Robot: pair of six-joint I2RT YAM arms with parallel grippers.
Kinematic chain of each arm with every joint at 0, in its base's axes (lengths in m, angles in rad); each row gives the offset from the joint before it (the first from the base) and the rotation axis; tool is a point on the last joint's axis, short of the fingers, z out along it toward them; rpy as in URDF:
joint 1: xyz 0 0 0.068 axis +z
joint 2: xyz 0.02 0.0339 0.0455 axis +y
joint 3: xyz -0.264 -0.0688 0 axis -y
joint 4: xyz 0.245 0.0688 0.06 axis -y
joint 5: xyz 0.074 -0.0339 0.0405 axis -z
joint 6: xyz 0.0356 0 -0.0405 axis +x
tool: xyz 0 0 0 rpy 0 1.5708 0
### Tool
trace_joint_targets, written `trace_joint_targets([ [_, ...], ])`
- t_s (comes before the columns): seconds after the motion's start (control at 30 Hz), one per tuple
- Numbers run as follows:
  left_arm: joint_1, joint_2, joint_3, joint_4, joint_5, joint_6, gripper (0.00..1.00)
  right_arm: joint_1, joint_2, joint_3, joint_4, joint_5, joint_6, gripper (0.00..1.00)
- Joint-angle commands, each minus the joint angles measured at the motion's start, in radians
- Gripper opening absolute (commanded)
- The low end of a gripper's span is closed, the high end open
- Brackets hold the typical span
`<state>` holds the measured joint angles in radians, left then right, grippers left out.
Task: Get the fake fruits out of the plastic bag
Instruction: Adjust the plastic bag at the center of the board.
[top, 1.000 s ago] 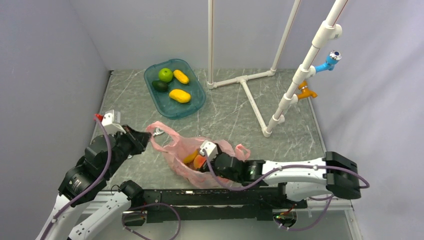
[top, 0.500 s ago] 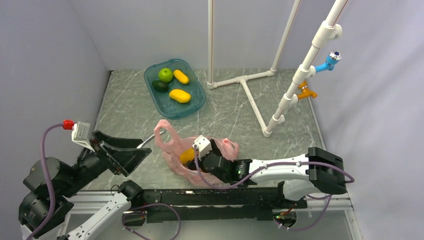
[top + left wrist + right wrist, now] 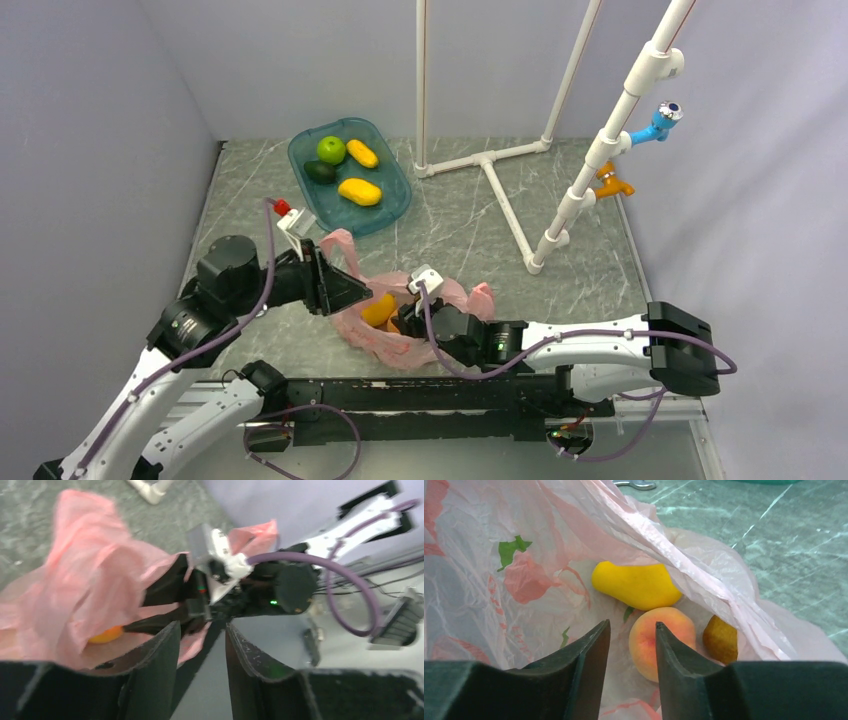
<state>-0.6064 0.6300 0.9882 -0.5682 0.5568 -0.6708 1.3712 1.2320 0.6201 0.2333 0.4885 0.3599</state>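
From above, the plastic bag (image 3: 352,322) is seen slumped between the left gripper (image 3: 350,292) and the right gripper (image 3: 404,318), with an orange fruit (image 3: 378,310) showing at its mouth

In the left wrist view, the left fingers (image 3: 152,667) are parted slightly and nothing is held; the pink film is bunched ahead of the left tip

In the right wrist view, the right fingers (image 3: 584,672) are parted narrowly and nothing is gripped. Inside the bag, a peach (image 3: 642,640) is framed just past the gap, a yellow mango-like fruit (image 3: 636,585) lies beyond it, and a small brownish fruit (image 3: 720,639) sits outside the right tip
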Motion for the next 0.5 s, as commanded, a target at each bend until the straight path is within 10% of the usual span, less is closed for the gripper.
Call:
trace_joint_targets([
  [0.0, -0.047, 0.046, 0.023, -0.111, -0.186, 0.190, 0.41, 0.002, -0.025, -0.015, 0.038, -0.006, 0.028, 0.38],
  [0.47, -0.353, 0.321, 0.055, -0.203, -0.584, 0.320, 0.36, 0.002, -0.050, -0.049, 0.048, -0.036, 0.046, 0.30],
])
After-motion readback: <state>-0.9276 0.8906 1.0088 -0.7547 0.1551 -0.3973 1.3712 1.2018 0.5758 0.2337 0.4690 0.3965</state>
